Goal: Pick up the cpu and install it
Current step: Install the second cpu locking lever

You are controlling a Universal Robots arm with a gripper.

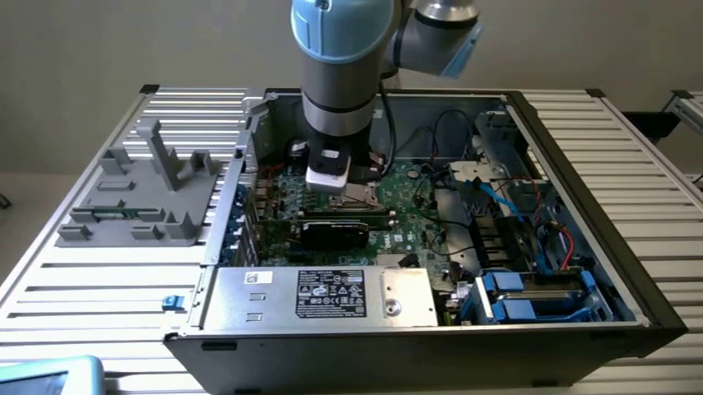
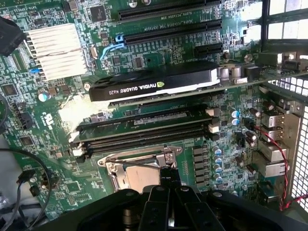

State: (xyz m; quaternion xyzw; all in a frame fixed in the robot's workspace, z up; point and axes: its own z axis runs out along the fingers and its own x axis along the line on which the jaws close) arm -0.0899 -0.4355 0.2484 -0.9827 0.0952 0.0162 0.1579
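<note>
Black pincer (image 2: 169, 185) hangs clenched right over the metal-framed dark socket (image 2: 139, 166), beige square cpu (image 2: 142, 177) beneath it, green motherboard (image 2: 144, 43) at twelve o'clock.

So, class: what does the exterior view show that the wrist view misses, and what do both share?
Exterior alone: the whole open case, the grey tray on the slatted table, the arm, the blue drive bays.
Wrist alone: the graphics card's label, a white heatsink.
Both: the green motherboard, card and socket.
</note>
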